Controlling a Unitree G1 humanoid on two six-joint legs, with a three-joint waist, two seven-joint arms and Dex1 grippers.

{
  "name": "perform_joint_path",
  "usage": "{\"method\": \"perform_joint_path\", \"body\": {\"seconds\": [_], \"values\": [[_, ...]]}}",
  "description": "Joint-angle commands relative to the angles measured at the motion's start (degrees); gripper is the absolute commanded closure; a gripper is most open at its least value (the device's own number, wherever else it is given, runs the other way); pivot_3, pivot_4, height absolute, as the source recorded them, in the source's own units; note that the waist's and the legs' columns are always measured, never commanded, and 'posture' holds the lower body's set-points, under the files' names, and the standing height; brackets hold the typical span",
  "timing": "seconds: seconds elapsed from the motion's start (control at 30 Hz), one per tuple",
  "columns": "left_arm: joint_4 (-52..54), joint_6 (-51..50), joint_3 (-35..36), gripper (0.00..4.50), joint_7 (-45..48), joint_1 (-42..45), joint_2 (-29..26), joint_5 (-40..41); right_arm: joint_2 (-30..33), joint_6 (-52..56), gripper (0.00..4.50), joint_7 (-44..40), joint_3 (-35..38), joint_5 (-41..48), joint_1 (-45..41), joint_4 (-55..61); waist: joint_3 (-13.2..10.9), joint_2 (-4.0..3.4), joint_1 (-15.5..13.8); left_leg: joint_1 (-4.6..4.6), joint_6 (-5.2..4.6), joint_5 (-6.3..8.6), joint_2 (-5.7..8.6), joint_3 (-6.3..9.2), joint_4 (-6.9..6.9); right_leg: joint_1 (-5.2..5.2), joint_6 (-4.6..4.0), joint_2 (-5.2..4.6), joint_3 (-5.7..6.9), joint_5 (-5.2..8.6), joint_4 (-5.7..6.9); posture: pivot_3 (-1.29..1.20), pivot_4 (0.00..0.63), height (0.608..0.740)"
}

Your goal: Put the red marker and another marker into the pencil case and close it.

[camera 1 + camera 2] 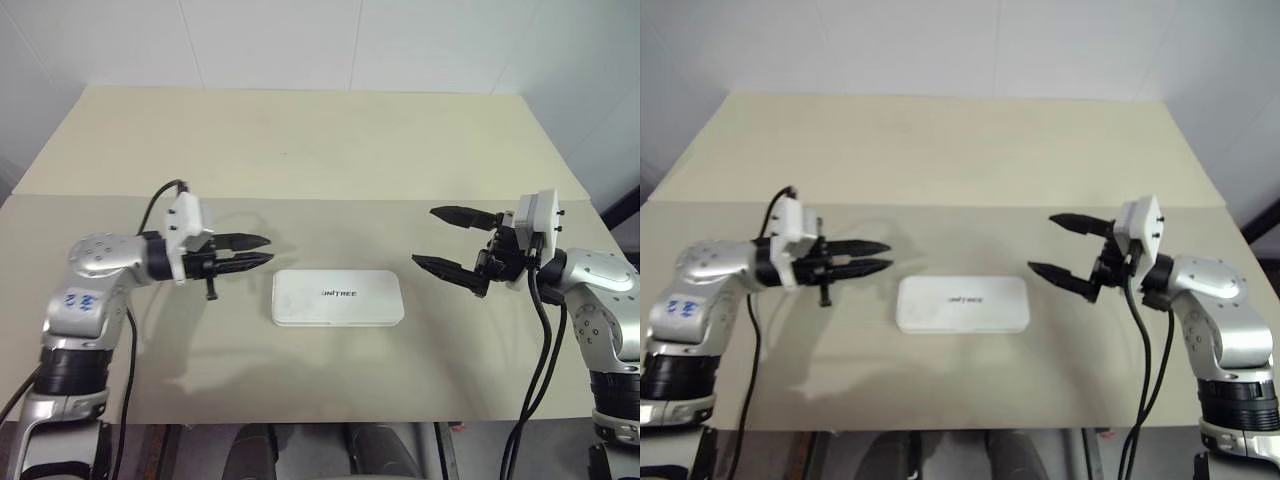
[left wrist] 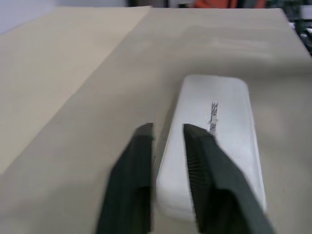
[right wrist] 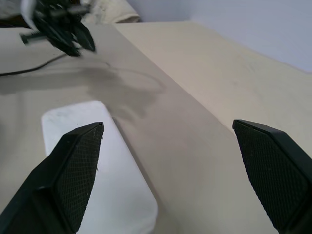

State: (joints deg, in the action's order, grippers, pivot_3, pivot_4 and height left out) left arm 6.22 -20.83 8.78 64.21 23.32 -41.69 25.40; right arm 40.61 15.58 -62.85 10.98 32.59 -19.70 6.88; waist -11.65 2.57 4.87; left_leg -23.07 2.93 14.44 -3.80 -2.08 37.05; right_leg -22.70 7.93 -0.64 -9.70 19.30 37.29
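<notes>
1. One white pencil case (image 1: 338,298) lies shut and flat on the beige table (image 1: 300,140) as I watch from the head camera; dark lettering on its lid appears to read "UNITREE", though the first letters are faint.
2. Blue handwriting marks my left arm's silver shoulder housing (image 1: 78,300); I cannot make out what it says.
3. Lengthwise, the case runs side to side across my view, one short end toward each arm, with the lettering upright to me and near the lid's middle.
4. Hard, smooth plastic forms the case, a rectangular slab with rounded corners and a thin seam along its front edge.
5. Matte sheeting covers the table, and a straight seam (image 1: 300,199) crosses it beyond the case.
6. My left gripper (image 1: 262,251) hovers just off the case's left end, its two black fingers nearly together with a narrow gap, holding nothing; the left wrist view shows ribbed pads (image 2: 197,161) facing each other.
7. My right gripper (image 1: 440,239) hangs off the case's right end, fingers spread wide and empty, their pads (image 3: 80,168) cross-hatched in the right wrist view.
</notes>
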Motion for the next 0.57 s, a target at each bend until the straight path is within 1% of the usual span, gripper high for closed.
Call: {"method": "perform_joint_path", "body": {"seconds": [0.03,0.13,0.2,0.23,0.27,0.37,0.47,0.57], "values": [[3.13,0.02,5.92,2.22,-3.23,-3.56,-0.8,2.29,0.99,-2.76,0.0,-1.27,1.91,-0.38,0.21,-1.21,0.0,0.01,-0.01,0.0,0.0,0.01,0.0,0.0,0.01,0.02,0.0,-0.01,0.01,0.0,-0.01,0.0,0.15,0.74],[4.18,-0.38,6.75,1.18,-3.73,-5.34,-1.13,2.96,1.87,-4.36,0.0,-3.26,1.18,-1.58,-0.72,-3.58,0.0,0.01,-0.21,0.0,0.0,0.01,0.0,0.02,0.04,0.03,0.0,0.0,0.04,0.0,0.01,0.0,0.15,0.74],[4.15,0.71,7.75,0.53,-3.49,-6.58,-2.87,1.98,2.0,-5.03,0.0,-3.92,1.06,-2.1,-2.08,-5.71,-0.01,0.02,-0.06,0.0,0.0,0.01,0.01,0.01,0.06,0.04,0.02,0.0,0.04,-0.02,0.0,0.0,0.15,0.74],[4.18,0.61,8.63,0.12,-4.21,-6.68,-3.19,2.14,2.16,-5.61,0.0,-4.29,1.0,-2.54,-2.76,-6.78,-0.01,0.03,-0.03,0.01,0.0,0.01,0.01,0.01,0.07,0.04,0.01,0.0,0.03,-0.03,-0.01,0.0,0.15,0.74],[4.43,0.11,9.29,0.02,-4.29,-7.1,-3.64,2.77,2.23,-6.13,0.0,-4.63,0.92,-2.92,-3.33,-7.65,-0.01,0.02,0.02,0.01,0.0,0.01,0.0,0.0,0.07,0.04,0.01,0.0,0.03,-0.03,-0.01,0.0,0.15,0.74],[4.61,0.61,8.55,0.02,-4.13,-8.43,-3.67,2.64,2.05,-7.94,0.0,-5.64,0.2,-4.05,-3.61,-8.89,0.0,0.0,0.18,0.05,0.0,0.01,-0.01,-0.01,0.0,0.03,-0.02,0.01,0.03,-0.02,-0.03,0.0,0.15,0.74],[5.45,2.54,7.36,0.02,-6.12,-8.59,-2.47,1.0,1.51,-8.47,0.0,-5.89,-0.27,-4.34,-3.08,-8.48,-0.01,0.0,0.07,0.04,0.01,0.02,-0.02,-0.02,-0.07,-0.01,-0.05,0.01,0.05,0.0,-0.05,0.0,0.15,0.74],[4.69,4.55,6.68,0.02,-7.01,-7.95,-2.26,-0.12,0.54,-7.91,0.0,-5.1,-1.47,-4.22,-5.02,-8.24,-0.01,0.0,0.03,0.01,0.04,0.04,-0.03,-0.02,-0.05,0.0,-0.05,0.0,0.05,0.0,-0.08,0.0,0.15,0.74]]}}
